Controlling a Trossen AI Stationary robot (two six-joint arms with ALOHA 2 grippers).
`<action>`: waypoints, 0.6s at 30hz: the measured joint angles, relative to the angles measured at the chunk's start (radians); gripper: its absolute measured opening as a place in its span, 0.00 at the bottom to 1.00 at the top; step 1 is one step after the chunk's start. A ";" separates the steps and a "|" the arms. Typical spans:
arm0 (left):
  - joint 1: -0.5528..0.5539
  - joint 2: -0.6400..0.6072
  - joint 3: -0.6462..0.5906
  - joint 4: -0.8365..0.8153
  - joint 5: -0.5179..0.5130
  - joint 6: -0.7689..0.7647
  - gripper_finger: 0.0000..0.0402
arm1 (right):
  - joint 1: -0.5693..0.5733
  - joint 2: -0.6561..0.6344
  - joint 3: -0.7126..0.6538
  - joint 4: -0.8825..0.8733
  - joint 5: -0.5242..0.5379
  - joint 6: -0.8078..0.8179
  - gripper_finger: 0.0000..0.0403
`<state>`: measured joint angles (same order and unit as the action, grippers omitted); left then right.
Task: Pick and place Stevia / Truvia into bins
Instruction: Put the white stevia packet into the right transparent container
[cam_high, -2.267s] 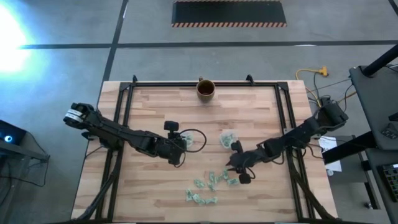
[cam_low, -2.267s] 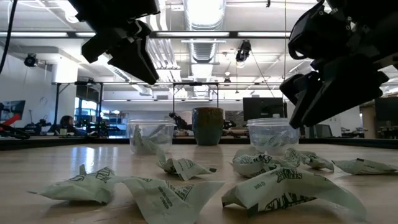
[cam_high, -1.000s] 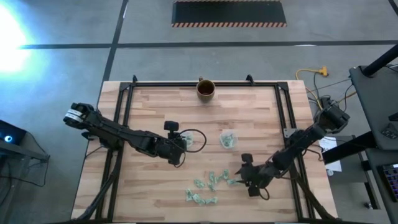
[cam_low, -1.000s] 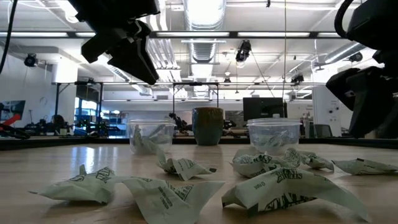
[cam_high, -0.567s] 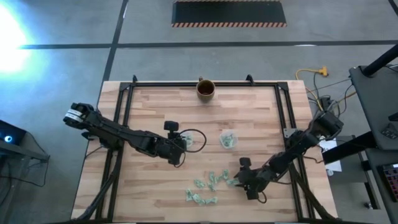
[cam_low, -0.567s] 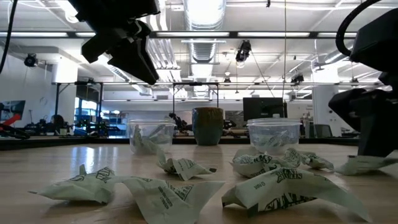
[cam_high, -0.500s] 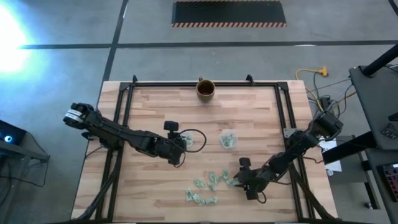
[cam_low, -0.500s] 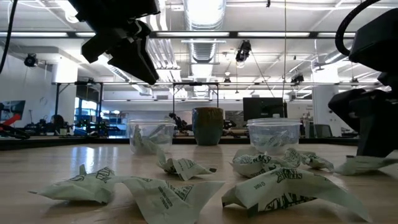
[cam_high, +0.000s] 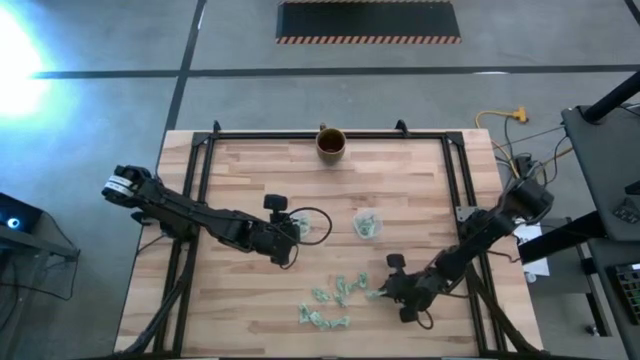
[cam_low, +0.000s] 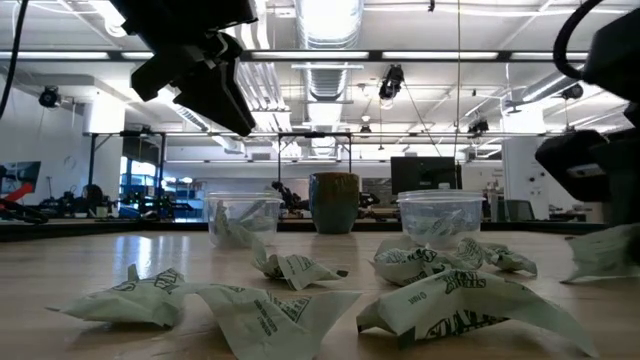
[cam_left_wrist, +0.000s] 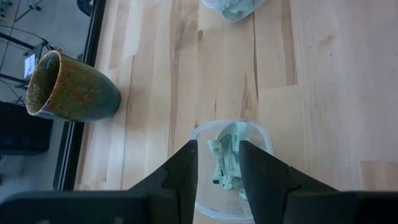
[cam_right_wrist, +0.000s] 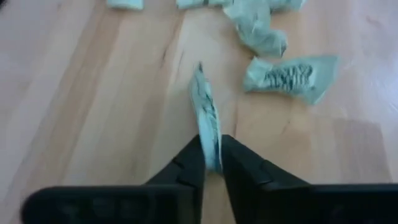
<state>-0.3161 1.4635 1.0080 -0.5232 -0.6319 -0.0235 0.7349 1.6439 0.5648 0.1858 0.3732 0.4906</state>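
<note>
Right wrist view: right claw is pinched shut on one crumpled pale green-and-white paper packet, held edge-up just above the light wood table; more packets lie nearby on the wood. High view puts that claw at the right edge of the loose packet scatter, near side of table, approx. centre-right. Low view shows the held packet off the surface at far right.

Left claw hangs w/ fingers apart over the left clear plastic cup, which has packets inside. Right clear plastic cup also holds packets, sits betw. the two arms. Brown-gold mug stands at the far edge.
</note>
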 joint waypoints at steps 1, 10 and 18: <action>0.000 0.000 0.000 0.000 0.000 0.000 0.25 | 0.000 -0.007 0.000 0.003 0.001 -0.010 0.09; 0.000 0.000 0.000 0.001 0.000 0.000 0.25 | -0.003 -0.124 0.000 -0.006 0.109 -0.163 0.02; 0.000 0.000 0.000 0.010 0.000 0.000 0.25 | -0.072 -0.280 0.002 -0.161 0.395 -0.233 0.02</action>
<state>-0.3157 1.4635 1.0080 -0.5129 -0.6318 -0.0231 0.6632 1.3644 0.5663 0.0250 0.7685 0.2571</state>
